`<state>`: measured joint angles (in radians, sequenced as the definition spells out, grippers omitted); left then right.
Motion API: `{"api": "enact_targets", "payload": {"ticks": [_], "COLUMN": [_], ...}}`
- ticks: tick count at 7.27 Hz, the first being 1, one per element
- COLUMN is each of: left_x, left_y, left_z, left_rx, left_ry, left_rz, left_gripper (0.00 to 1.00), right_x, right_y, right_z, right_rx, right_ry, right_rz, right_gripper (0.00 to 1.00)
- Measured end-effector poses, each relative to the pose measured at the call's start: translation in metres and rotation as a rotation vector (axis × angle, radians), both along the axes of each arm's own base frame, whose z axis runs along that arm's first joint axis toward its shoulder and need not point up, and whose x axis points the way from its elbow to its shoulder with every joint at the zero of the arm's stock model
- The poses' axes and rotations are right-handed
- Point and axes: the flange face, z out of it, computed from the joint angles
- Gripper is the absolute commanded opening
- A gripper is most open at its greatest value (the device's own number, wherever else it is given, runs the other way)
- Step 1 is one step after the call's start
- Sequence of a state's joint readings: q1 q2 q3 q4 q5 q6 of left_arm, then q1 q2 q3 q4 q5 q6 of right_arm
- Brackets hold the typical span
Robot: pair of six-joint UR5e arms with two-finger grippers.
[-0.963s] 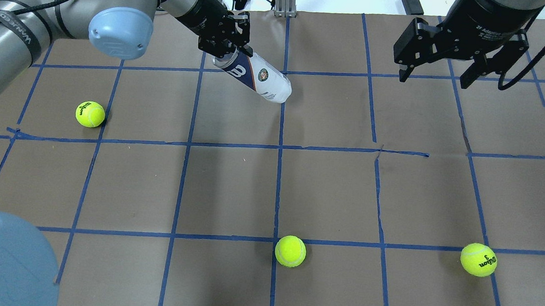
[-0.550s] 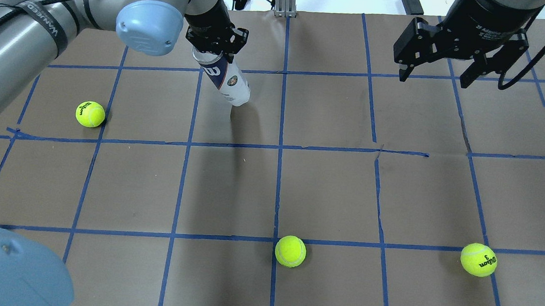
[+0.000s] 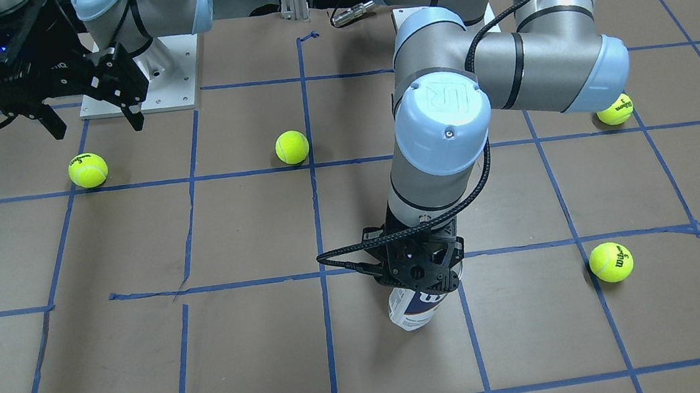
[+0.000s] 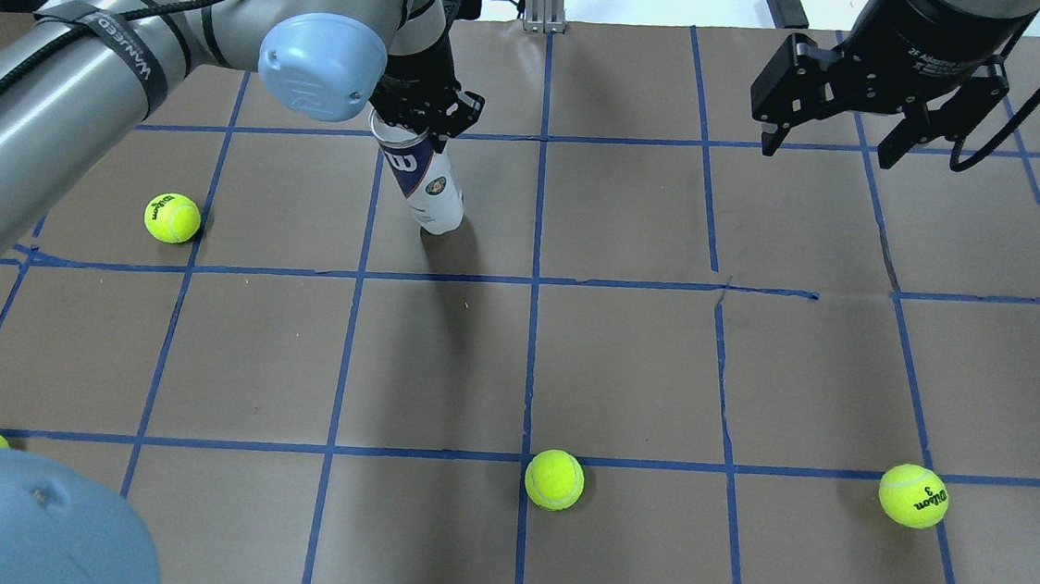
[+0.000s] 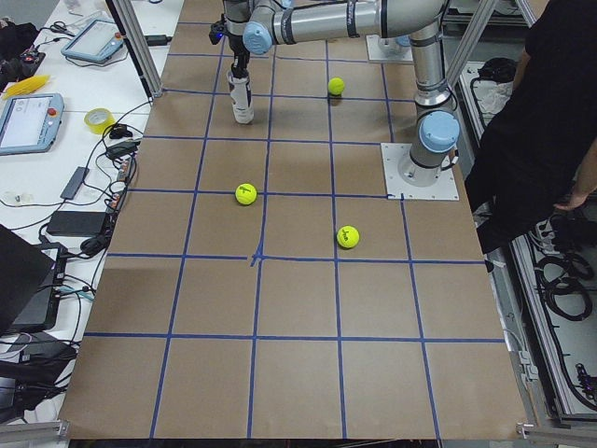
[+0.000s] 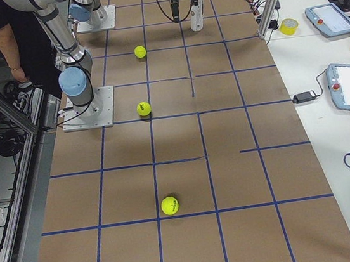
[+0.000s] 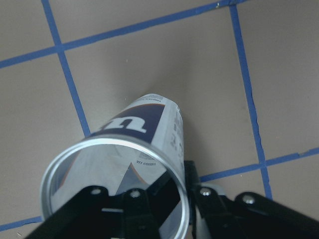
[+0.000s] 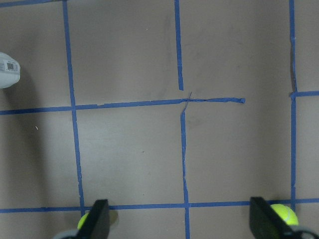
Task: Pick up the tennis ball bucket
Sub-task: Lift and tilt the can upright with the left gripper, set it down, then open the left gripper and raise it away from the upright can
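The slim clear-plastic cylinder can with the white and navy label, the tennis ball bucket [image 4: 423, 187], hangs straight below the left claw [image 4: 422, 120]. Its open mouth is up at the claw and its closed end is down by the brown paper-covered worktop with blue tape lines [image 4: 626, 356]. It leans a little off upright. Whether its base rests on the worktop or sits just clear of it cannot be told from these views.

The left claw is clamped on the can's wall at the silvery metal rim [image 7: 114, 142]. One of its fingers [image 7: 191, 175] presses from outside and the other reaches down inside the mouth. The right black claw [image 4: 866, 143] hangs far off to the side of the left one, its fingers spread wide with nothing between them.

No balls show inside the can, so it should be very light. The thin plastic wall will likely flex and feel slick under a squeeze, while the metal rim is the stiff part. A pinch at the rim is therefore a sound hold, though the long body below can swing or pivot about it. A slow, vertical rise suits it best.

The nearest yellow-green felt tennis ball [image 4: 172, 217] lies well apart from the left claw.
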<state>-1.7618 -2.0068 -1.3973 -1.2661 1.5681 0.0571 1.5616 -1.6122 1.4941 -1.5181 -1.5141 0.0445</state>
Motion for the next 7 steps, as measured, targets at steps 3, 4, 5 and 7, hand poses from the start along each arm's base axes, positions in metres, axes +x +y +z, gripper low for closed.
{"api": "enact_targets", "payload": {"ticks": [3,4,5,7], "left_x": [-0.003,-0.005,-0.007,-0.008], "left_y": [0.002,0.002,0.005,0.017], "left_z": [-0.005,-0.002,0.007,0.047], "left_rx": [0.023,0.023,0.02,0.021], "left_ry": [0.008,0.03,0.047,0.055], "left_rz": [-0.004,-0.003,-0.001,0.003], "left_gripper": [1.0,1.0,1.0,1.0], "right_x": [0.0,0.0,-0.001,-0.001], "right_y": [0.0,0.0,0.0,0.0], "right_z": [0.0,0.0,0.0,0.0], "right_rx": [0.001,0.001,0.0,0.0], "right_ry": [0.001,0.001,0.001,0.001], "right_rz": [0.0,0.0,-0.001,-0.001], "right_gripper": [1.0,1.0,1.0,1.0]}}
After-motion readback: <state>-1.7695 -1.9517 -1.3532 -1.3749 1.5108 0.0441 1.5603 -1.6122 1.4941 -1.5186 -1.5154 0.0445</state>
